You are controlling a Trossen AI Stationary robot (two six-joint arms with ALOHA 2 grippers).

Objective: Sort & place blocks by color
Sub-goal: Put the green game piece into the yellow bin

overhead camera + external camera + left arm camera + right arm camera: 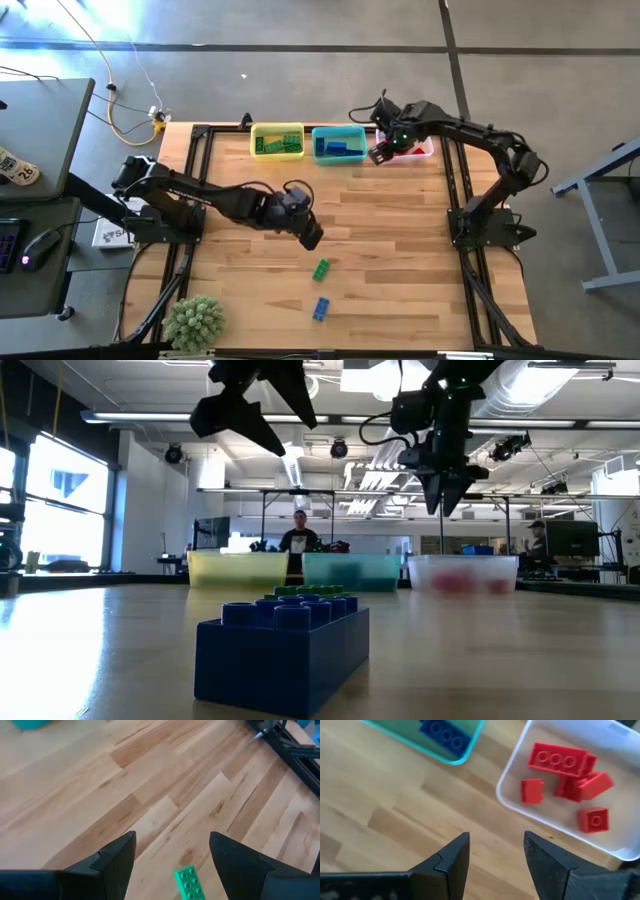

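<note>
A green brick (321,269) and a blue brick (320,309) lie flat on the table near its near edge; the blue brick (285,650) fills the low view's foreground, with the green brick (303,592) behind it. My left gripper (312,236) hovers open above the table, just short of the green brick (189,882). My right gripper (380,153) hangs open over the table beside the clear bin (570,800), which holds several red bricks (557,759). The teal bin (339,144) holds blue bricks; the yellow bin (277,141) holds green ones.
The three bins stand in a row along the far edge of the table. A green spiky plant (194,322) sits at the near left corner. Black frame rails (188,200) run along both sides. Bare wood lies between the bins and the two loose bricks. People stand in the room beyond.
</note>
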